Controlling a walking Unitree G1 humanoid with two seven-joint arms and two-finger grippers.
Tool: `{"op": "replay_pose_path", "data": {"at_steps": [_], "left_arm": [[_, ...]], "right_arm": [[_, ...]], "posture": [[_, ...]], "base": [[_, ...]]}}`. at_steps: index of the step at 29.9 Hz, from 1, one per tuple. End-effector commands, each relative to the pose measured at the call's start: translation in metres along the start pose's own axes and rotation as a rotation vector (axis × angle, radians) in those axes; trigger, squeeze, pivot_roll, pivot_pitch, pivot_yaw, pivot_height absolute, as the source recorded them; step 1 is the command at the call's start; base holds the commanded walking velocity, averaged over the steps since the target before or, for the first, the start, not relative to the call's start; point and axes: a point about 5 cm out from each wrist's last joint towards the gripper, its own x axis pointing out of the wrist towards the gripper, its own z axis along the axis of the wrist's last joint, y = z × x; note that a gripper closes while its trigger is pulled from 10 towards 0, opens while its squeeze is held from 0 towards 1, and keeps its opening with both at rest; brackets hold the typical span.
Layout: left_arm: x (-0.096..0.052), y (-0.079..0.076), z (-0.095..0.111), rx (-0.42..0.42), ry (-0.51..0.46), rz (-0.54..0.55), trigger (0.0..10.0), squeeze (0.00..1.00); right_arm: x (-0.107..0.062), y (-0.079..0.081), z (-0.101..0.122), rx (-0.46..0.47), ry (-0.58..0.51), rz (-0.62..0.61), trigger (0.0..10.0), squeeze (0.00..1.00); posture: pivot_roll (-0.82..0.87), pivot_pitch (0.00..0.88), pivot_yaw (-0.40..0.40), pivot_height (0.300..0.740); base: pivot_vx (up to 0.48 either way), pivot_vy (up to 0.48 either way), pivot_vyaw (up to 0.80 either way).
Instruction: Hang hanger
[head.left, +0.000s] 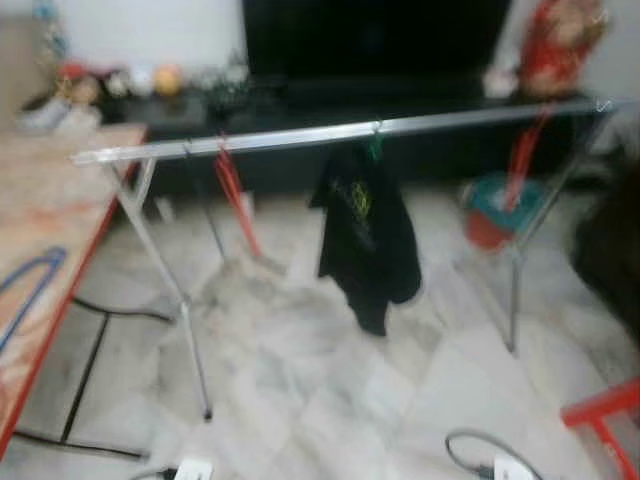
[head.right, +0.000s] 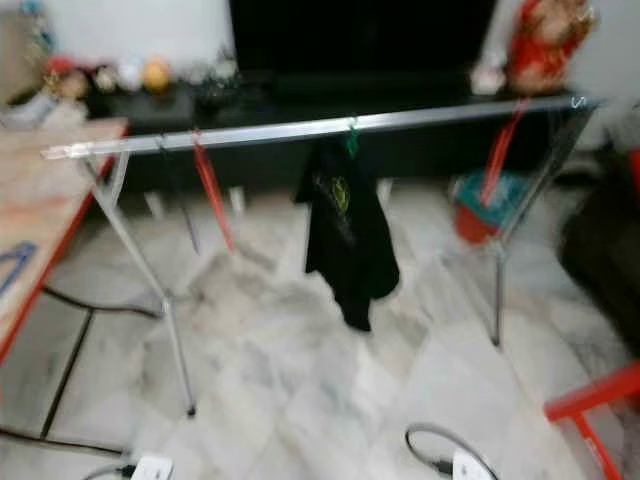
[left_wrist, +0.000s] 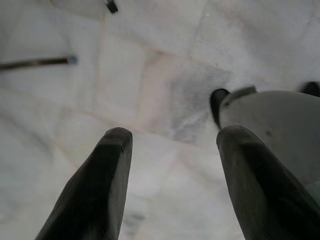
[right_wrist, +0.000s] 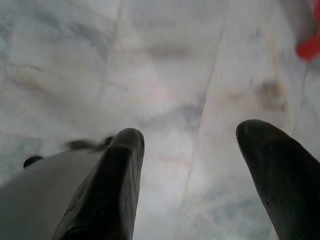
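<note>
Plainly, both grippers — left gripper (left_wrist: 172, 142) and right gripper (right_wrist: 190, 137) — hang released, empty; the robot is approaching. A blue hanger (head.left: 30, 275) lies at 9 o'clock on the table (head.left: 40, 200), needing pickup before reaching the rail (head.left: 330, 132).

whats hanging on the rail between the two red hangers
A black shirt on a green hanger, near the middle of the silver rail, between the red hangers. Head views show it.

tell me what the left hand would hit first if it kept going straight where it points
Probably the marble floor: the left hand is open, empty and aimed down at bare tile, with nothing in between, though depth is hard to judge.
</note>
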Motion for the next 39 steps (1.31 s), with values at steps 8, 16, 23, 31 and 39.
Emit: {"op": "replay_pose_path", "data": {"at_steps": [8,16,23,31,39], "left_arm": [[0.0002,-0.0046,-0.0007,0.014,0.004,-0.021,10.0,0.0],[0.0002,-0.0053,-0.0003,0.009,-0.001,-0.024,10.0,0.0],[0.0,-0.0049,-0.0006,0.002,-0.005,-0.027,10.0,0.0],[-0.0002,-0.0041,-0.0018,0.012,0.001,-0.029,10.0,0.0],[-0.0002,-0.003,-0.0011,0.013,0.0,-0.024,10.0,0.0]], "right_arm": [[0.0001,-0.0022,0.0,-0.007,0.001,-0.005,10.0,0.0],[0.0,-0.0019,-0.0005,-0.009,0.003,-0.004,10.0,0.0],[-0.0002,-0.0002,-0.0012,-0.011,0.004,0.001,10.0,0.0],[-0.0005,0.0014,-0.0027,-0.01,0.007,0.003,10.0,0.0],[-0.0004,0.0025,-0.0019,-0.008,0.005,0.006,10.0,0.0]], "posture": [[0.0,0.0,0.033,0.74],[0.0,0.0,0.031,0.74],[0.0,0.0,0.033,0.74],[0.0,0.0,0.035,0.74],[0.0,0.0,0.043,0.74]], "base": [[0.0,0.0,-0.8],[0.0,0.0,-0.8],[0.0,0.0,-0.8],[0.0,0.0,-0.8],[0.0,0.0,-0.8]]}}
